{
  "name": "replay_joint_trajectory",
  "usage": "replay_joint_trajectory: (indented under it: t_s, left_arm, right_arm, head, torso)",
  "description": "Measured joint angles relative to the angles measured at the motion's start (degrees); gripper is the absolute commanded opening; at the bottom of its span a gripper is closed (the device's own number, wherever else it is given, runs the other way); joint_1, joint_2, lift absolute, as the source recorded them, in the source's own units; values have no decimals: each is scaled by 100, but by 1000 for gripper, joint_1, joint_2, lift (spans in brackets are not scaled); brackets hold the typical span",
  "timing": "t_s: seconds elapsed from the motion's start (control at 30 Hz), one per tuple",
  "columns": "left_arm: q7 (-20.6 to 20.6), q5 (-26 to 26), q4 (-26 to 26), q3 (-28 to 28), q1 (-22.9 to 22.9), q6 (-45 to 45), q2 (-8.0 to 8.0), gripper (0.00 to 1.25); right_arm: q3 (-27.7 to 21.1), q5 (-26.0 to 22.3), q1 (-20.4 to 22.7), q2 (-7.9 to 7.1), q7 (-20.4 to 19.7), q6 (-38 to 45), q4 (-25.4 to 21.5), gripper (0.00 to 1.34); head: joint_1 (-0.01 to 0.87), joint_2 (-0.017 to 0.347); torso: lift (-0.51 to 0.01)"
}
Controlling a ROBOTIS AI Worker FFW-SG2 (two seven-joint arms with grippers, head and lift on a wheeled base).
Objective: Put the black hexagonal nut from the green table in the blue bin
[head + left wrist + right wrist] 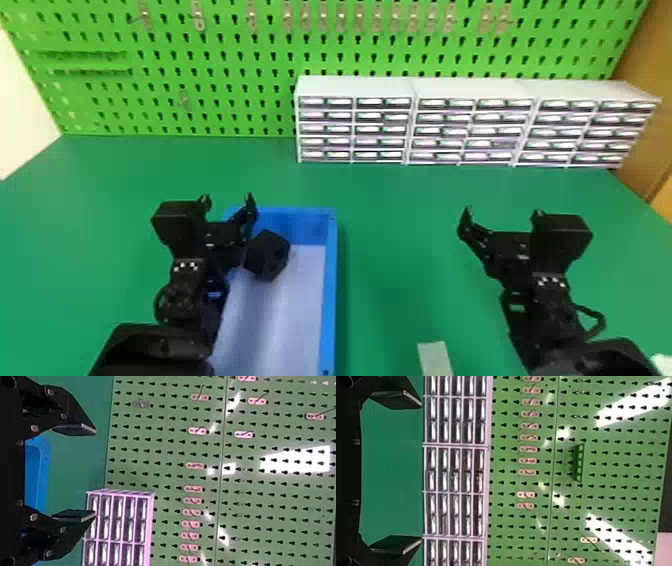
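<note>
Nut [269,255] looks to be in the blue bin [330,300] already, far end, inboard of the RH wall. Key relation: nut sits to the right of L claw [227,197] and a bit robot-side of its tips, so off to the side, not btwn the fingers. L claw is open, fingers spread w/ nothing btwn them per L wrist view, pointing fwd past the bin's far end. L is the near arm by a lot. R claw [502,211] also open and empty, well off to the right over the green table [390,240], so no use here.

Nut reads abt as wide as tall, no clear long axis; can't tell which way the bore runs, or if it's flat on the floor or tipped. Also can't tell if L gripper body touches it. IMO place is basically done; next = back L out up/left, away from nut. Can't tell if swinging right would clear it.
</note>
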Motion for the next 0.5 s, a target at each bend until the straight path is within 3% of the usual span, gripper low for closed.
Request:
replay_joint_trajectory:
  t_s: [0.5]
  left_arm:
    - [0,3,2,-15,-26,-1,0,738]
  right_arm:
    - [-61,-2,15,33,0,-34,0,1230]
  head:
    - [657,57]
  torso:
    - [-95]
